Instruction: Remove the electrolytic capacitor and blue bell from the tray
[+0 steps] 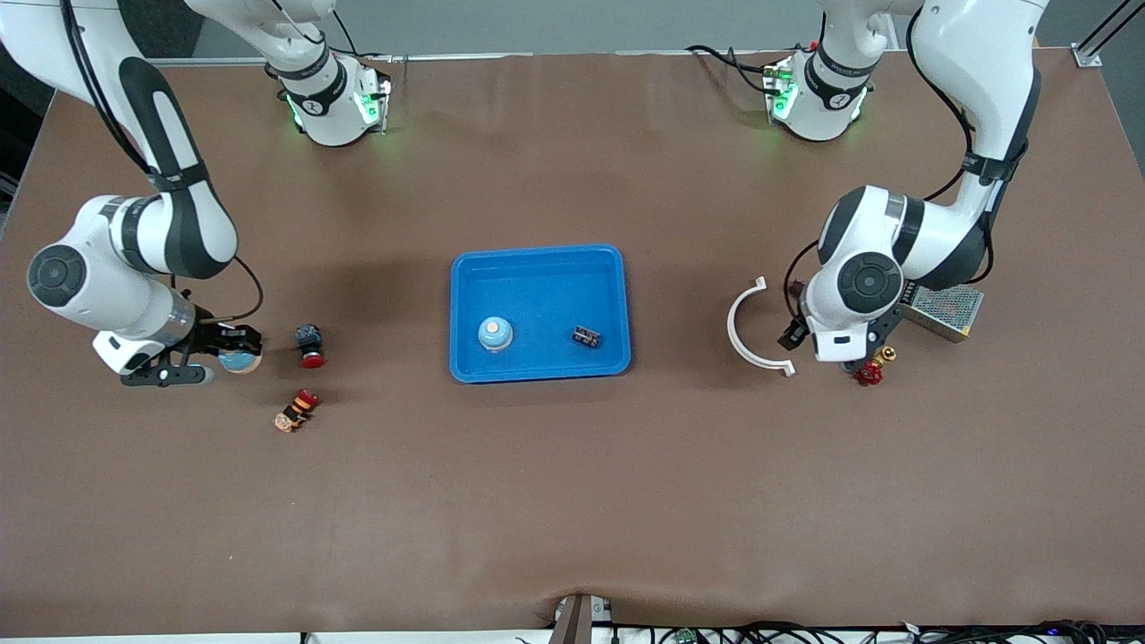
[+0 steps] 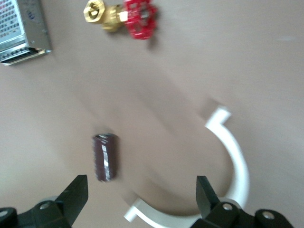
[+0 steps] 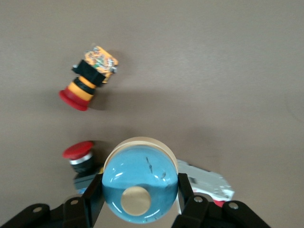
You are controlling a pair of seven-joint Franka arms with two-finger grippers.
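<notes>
Open left end effector (image 2: 141,185) over the capacitor (image 2: 105,156), three o'clock of the tray (image 1: 537,251), should lower to it; right end effector (image 3: 140,190), nine o'clock, gripping the blue bell (image 3: 142,166), should lower gently.

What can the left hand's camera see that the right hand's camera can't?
Only the left wrist view: the electrolytic capacitor lying on the table, a white curved piece, a brass valve, a metal box, and the open left gripper.

Only the right wrist view: the right gripper shut on the blue bell, plus two red push buttons.

Both: brown table and black fingers.
</notes>
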